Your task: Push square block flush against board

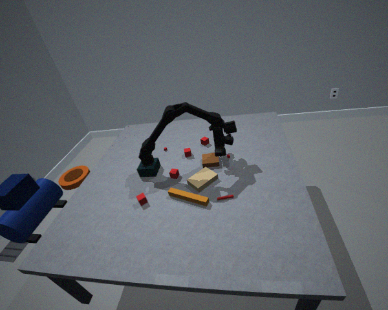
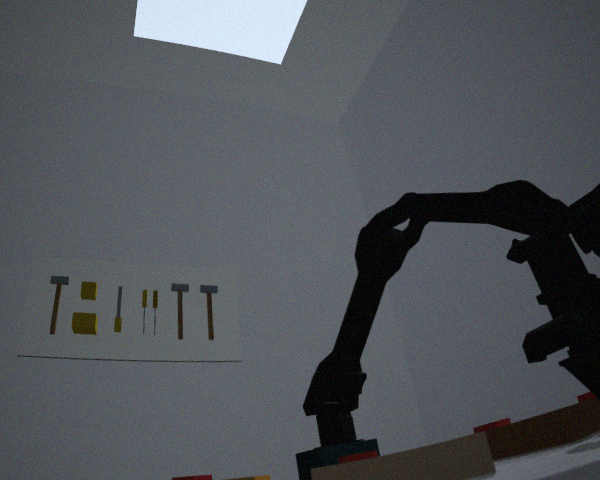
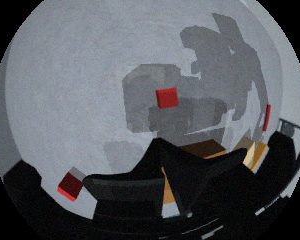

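An orange round bowl [image 1: 74,177] sits at the grey table's [image 1: 187,247] left edge, its contents unclear. The black gripper [image 1: 220,154], jaws closed on nothing, hangs just beside the brown square block [image 1: 210,159], which lies near but apart from the tan flat board [image 1: 202,177]. Grey walls surround the table.

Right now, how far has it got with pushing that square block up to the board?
Nothing is joined yet: the brown square block sits apart from the pale board. In hand: the shut, empty pincer is low beside the block's far-right corner. Left: push the block flush, line up an edge, then pull away.
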